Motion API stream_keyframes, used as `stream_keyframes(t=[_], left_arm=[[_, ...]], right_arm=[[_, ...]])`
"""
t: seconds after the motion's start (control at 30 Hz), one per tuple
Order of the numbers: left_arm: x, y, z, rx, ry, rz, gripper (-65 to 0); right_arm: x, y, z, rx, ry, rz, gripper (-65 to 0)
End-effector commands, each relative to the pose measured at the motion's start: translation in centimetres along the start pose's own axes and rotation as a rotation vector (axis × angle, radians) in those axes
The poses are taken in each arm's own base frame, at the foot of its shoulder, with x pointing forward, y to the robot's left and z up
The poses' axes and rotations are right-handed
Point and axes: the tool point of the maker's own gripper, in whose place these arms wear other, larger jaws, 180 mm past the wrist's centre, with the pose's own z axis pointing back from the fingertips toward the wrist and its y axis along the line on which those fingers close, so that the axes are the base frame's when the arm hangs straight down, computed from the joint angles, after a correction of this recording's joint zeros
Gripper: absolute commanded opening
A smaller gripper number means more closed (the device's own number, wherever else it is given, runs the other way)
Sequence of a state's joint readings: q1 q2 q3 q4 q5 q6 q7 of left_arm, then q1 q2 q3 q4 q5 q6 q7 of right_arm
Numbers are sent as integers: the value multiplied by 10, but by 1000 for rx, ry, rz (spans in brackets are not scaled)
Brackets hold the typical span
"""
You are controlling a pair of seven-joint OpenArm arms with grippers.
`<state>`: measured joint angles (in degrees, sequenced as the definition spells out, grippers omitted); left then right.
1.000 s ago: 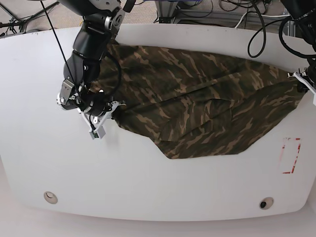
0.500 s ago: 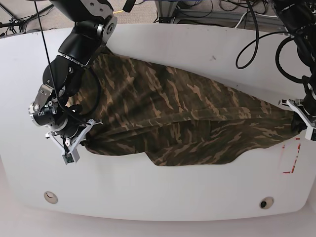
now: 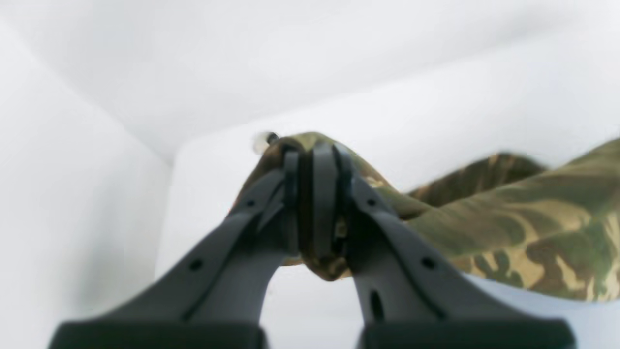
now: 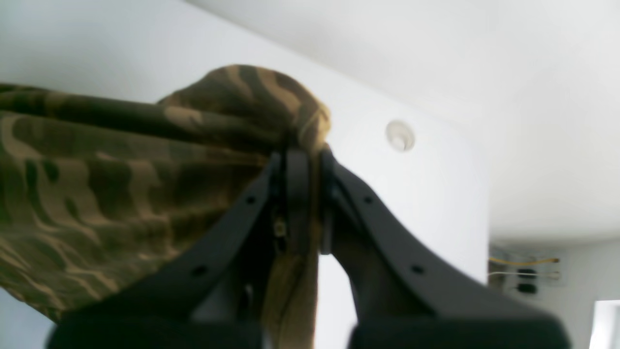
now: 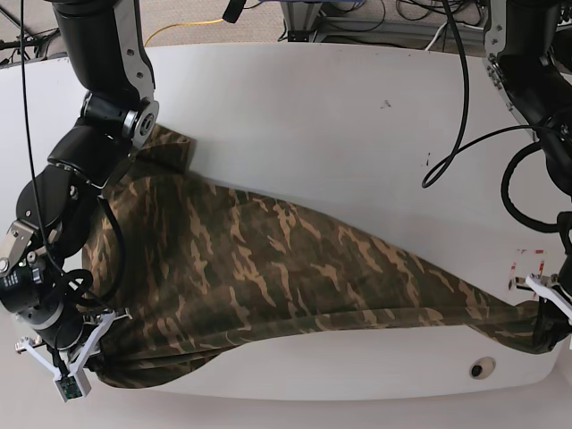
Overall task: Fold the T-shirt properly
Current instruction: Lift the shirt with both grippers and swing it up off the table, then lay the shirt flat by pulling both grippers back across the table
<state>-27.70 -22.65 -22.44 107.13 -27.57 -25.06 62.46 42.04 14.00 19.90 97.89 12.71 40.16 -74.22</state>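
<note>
The camouflage T-shirt (image 5: 268, 268) is held up at its front, stretched in a long band above the white table (image 5: 313, 107), from the front left to the front right. One sleeve end (image 5: 165, 147) trails toward the back left. In the base view my right gripper (image 5: 89, 353) sits at the front left, shut on the shirt's left corner. My left gripper (image 5: 547, 322) sits at the front right, shut on the other corner. The right wrist view shows the right gripper (image 4: 300, 160) pinching bunched T-shirt cloth (image 4: 97, 184). The left wrist view shows the left gripper (image 3: 312, 160) clamped on a T-shirt fold (image 3: 533, 213).
A round grommet hole (image 5: 483, 367) is near the front right edge, close to the left gripper, and another grommet (image 4: 399, 135) shows past the right gripper. A red tape mark (image 5: 527, 268) lies at the right side. Cables (image 5: 357, 18) run behind the table's far edge.
Both arms have pulled toward the table's front edge and further apart, dragging the T-shirt forward. The cloth has stretched into a longer, flatter band. Both grips have stayed shut.
</note>
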Motion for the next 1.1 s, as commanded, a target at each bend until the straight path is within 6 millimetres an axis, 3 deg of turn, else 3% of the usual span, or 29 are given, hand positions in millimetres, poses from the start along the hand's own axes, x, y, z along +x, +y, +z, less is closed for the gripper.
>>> stream_keyframes(t=[0.0, 0.3, 0.43, 0.6, 0.8, 0.97, 1.07], left_arm=[[36, 12, -3, 17, -86, 0, -639], [104, 42, -3, 51, -224, 41, -639], [140, 69, 4, 87, -287, 59, -639], [166, 87, 8, 96, -332, 95, -639], [170, 83, 4, 82, -328, 91, -637], [146, 70, -5, 64, -271, 65, -637], [128, 60, -5, 62, -241, 40, -637]], right_arm=[[40, -21, 11, -48, -81, 32, -650], [122, -61, 42, -141, -184, 140, -650], [160, -81, 65, -191, -226, 160, -650], [193, -88, 84, -216, -274, 186, -650], [194, -88, 94, -242, -280, 194, -650], [158, -71, 78, -230, -232, 213, -650], [119, -66, 71, -231, -192, 183, -650]])
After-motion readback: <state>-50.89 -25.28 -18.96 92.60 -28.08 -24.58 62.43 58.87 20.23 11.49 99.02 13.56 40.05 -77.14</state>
